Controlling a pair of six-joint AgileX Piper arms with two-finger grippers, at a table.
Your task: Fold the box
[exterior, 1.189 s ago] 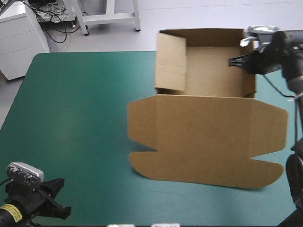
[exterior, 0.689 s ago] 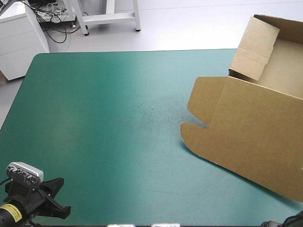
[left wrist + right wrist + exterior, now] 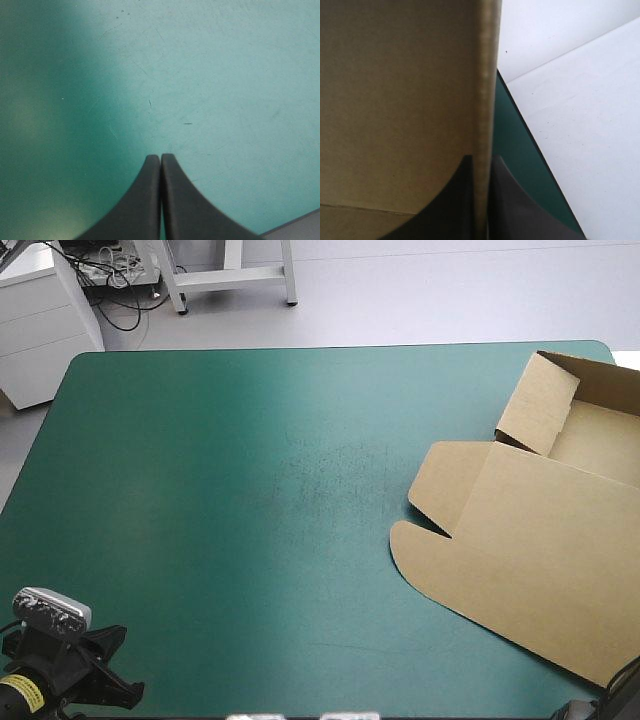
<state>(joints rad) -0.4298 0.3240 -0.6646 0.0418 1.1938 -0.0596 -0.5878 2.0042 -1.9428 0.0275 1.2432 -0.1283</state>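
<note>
one box, two grippers. the brown box lies at the right side of the teal-green cover, set at a slant and running past the right edge of the high view: an open tray with raised walls toward the table's far right corner, its lid flat on the cover with the rounded flaps pointing toward the table's middle. the left gripper sits over bare cover by the table's near left corner, well apart from the box — its two black fingers pressed together into one pointed arch, nothing between them. the right gripper is clamped on the box: a board edge stands between its two fingers, which are all but closed on it — one finger against the brown face, the other on the side where a strip of cover and the table's edge show
</note>
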